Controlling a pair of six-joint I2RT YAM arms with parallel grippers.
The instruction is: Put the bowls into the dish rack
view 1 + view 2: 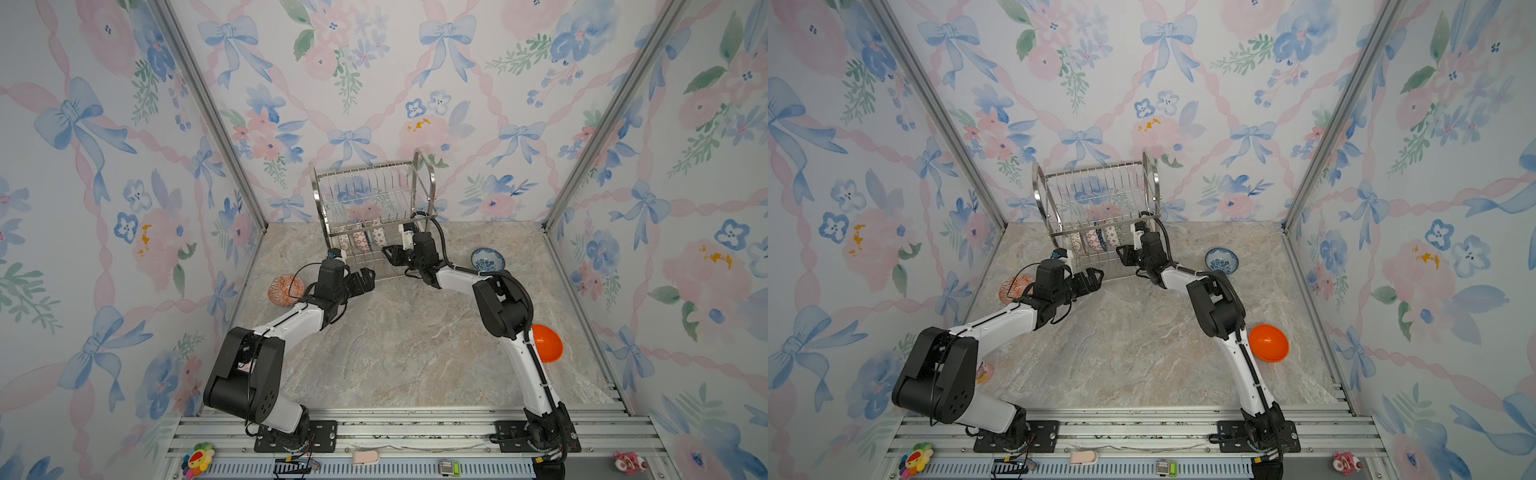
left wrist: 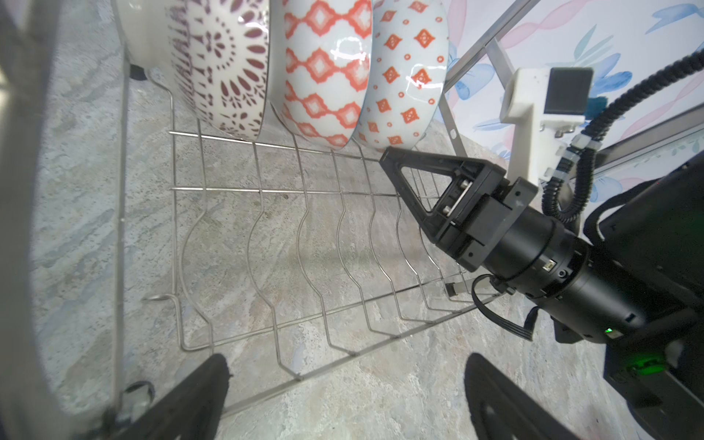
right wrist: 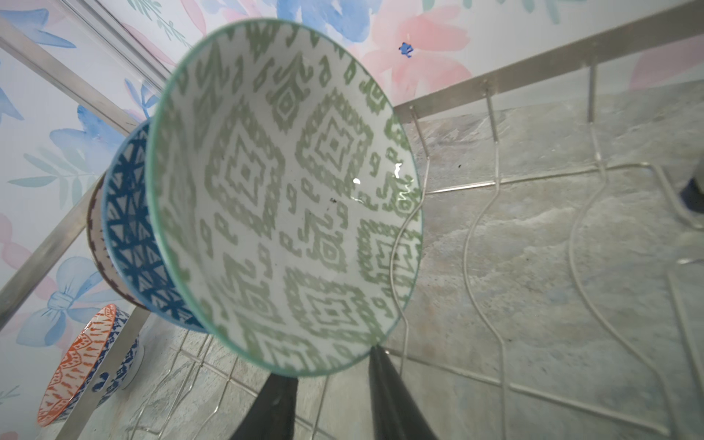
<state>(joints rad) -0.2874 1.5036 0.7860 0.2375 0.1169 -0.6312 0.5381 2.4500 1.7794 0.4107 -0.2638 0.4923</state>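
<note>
My left gripper (image 1: 366, 277) is hovering, fingers wide apart, before the dish rack (image 1: 374, 187). My right gripper (image 3: 329, 371) is part open at the rim of the green-patterned bowl (image 3: 282, 190), which is standing on edge on the lower tier, just beside a blue-patterned bowl (image 3: 129, 228).

Bowl colours at the right gripper (image 3: 329, 364)
Nearest: round white ceramic bowl with green diamond lattice (image 3: 282, 198); behind it, round blue-triangle ceramic bowl (image 3: 129, 236).
</note>
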